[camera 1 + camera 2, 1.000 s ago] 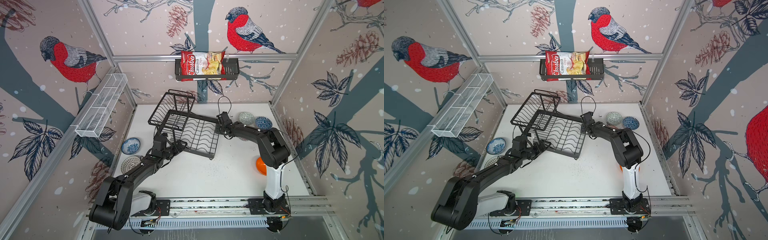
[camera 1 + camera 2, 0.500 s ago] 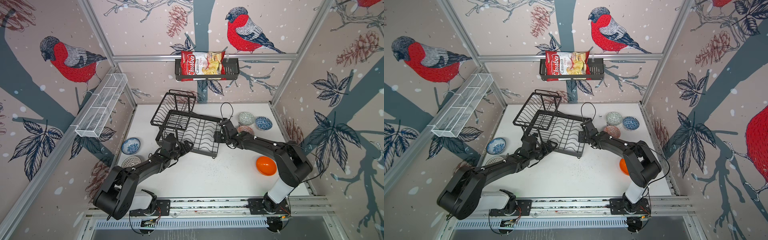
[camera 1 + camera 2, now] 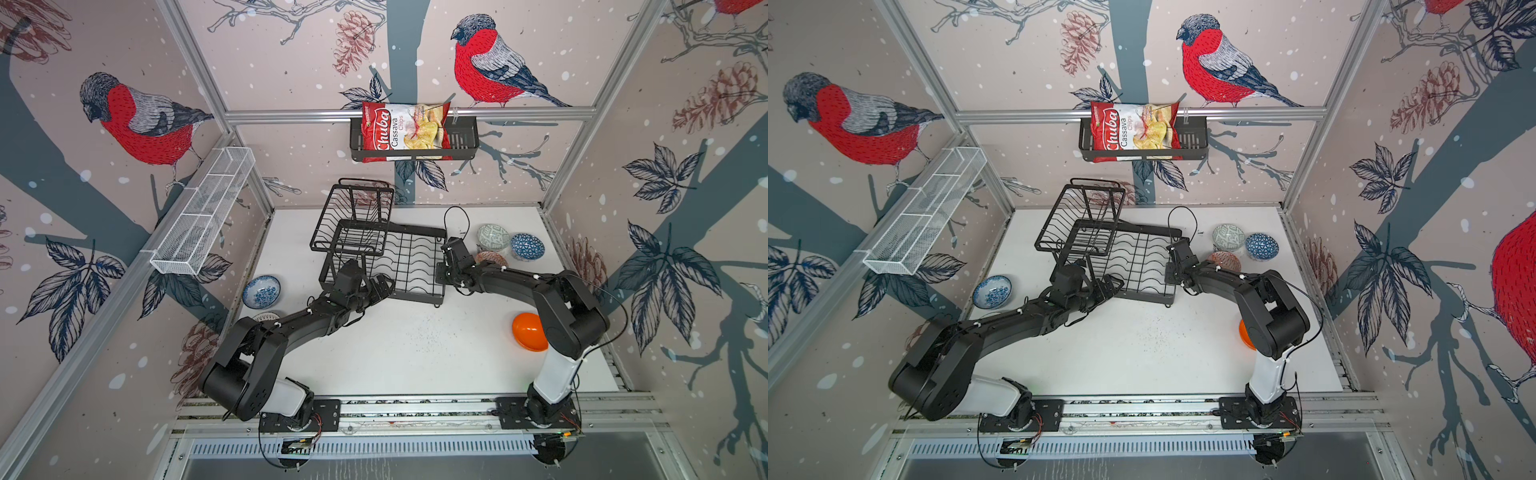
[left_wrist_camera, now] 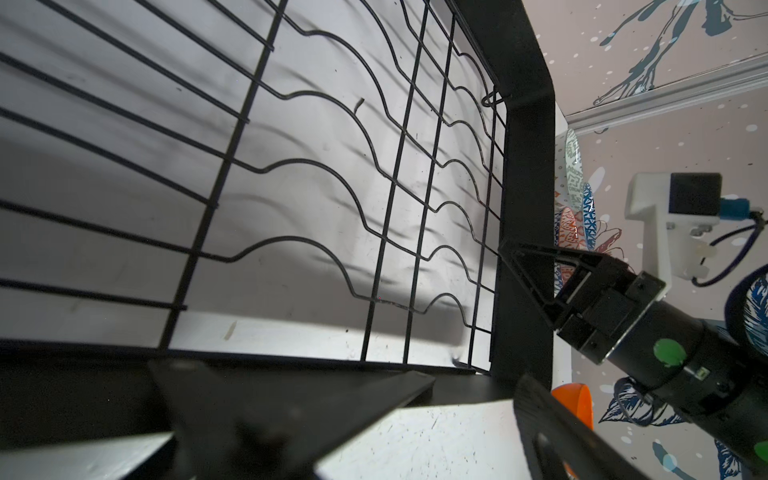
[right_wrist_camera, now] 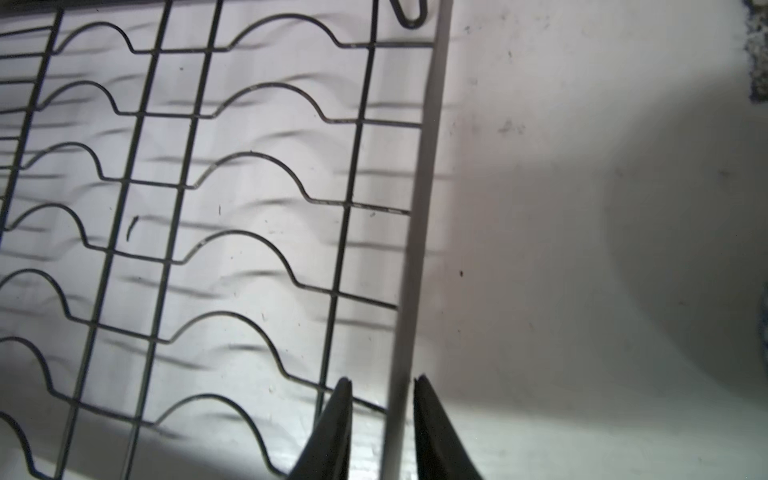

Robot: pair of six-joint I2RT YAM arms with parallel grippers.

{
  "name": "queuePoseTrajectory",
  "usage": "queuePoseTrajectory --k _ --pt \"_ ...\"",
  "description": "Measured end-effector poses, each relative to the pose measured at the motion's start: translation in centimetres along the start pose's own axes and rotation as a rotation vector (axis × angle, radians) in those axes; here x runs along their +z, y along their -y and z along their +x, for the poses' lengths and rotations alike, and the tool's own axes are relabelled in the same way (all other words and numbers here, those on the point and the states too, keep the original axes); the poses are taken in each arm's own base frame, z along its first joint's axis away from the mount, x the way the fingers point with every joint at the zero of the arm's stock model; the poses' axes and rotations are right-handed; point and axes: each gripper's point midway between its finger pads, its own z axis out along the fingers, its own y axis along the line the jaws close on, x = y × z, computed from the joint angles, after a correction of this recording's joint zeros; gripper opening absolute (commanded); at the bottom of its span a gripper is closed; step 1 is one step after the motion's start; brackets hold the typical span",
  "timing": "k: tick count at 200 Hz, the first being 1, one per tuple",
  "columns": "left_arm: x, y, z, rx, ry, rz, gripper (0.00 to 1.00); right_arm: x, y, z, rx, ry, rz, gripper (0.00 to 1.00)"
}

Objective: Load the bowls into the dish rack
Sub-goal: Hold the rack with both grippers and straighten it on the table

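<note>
The black wire dish rack [image 3: 409, 262] [image 3: 1142, 266] stands mid-table with no bowl in it. My right gripper [image 5: 382, 386] [image 3: 439, 277] is closed down astride the rack's right rim. My left gripper [image 4: 449, 419] [image 3: 380, 286] stands wide open at the rack's front rim, one finger [image 4: 291, 411] overlapping it. A grey-green bowl [image 3: 493, 237], a blue geometric bowl [image 3: 527, 246] and a salmon bowl [image 3: 490, 258] sit right of the rack. An orange bowl [image 3: 528, 331] lies by the right arm. A blue-white floral bowl [image 3: 262, 291] and a half-hidden patterned bowl [image 3: 266, 316] sit at the left.
A raised basket tier [image 3: 353, 216] stands on the rack's far left part. On the back wall a black basket [image 3: 461, 145] holds a chips bag [image 3: 403, 133]. A long white mesh tray [image 3: 203, 212] hangs on the left wall.
My right gripper has come nearer along the rack's right rim and narrowed around it, its elbow swinging right. My left gripper slid right along the front rim. The rack has shifted slightly.
</note>
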Motion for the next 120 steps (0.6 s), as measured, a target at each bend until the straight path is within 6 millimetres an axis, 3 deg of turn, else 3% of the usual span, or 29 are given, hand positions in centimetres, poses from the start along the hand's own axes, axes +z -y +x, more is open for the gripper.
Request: queuePoseTrajectory --k 31,77,96,120 --pt "0.7 0.3 -0.9 0.017 0.005 -0.03 0.98 1.5 0.0 -2.0 0.037 0.01 0.011 0.11" --pt "2.5 0.0 -3.3 0.028 0.004 -0.11 0.98 3.4 -0.1 -4.6 0.0 0.023 0.059 0.09" --pt "3.3 -0.4 -4.1 0.022 0.0 -0.133 0.98 3.8 0.0 -5.2 0.007 0.039 0.073 0.14" --pt "4.0 -1.3 -3.5 0.006 -0.03 -0.151 0.98 4.0 -0.4 -5.9 0.032 0.081 0.05 0.32"
